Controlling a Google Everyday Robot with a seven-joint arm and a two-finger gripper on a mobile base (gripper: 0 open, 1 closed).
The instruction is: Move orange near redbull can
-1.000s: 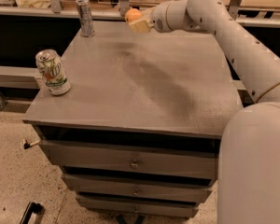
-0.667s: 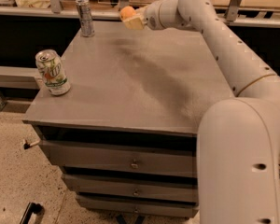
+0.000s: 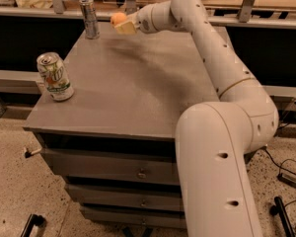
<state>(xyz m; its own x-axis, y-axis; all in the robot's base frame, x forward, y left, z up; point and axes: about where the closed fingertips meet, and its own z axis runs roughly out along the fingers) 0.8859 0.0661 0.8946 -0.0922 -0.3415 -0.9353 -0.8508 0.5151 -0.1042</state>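
Observation:
The orange (image 3: 118,18) is a small round fruit held in my gripper (image 3: 122,23) at the far edge of the grey cabinet top. The gripper is shut on it and holds it just above the surface. The redbull can (image 3: 90,18), tall, slim and silver-grey, stands upright at the far left corner, a short way to the left of the orange. My white arm reaches in from the right across the far side of the top.
A white-and-green soda can (image 3: 55,76) stands near the left edge of the cabinet top (image 3: 138,88). Drawers sit below the front edge. A shelf with rails runs behind the cabinet. Cables lie on the floor at the right.
My gripper has carried the orange to the left along the far edge, closer to the redbull can. The two cans have not moved.

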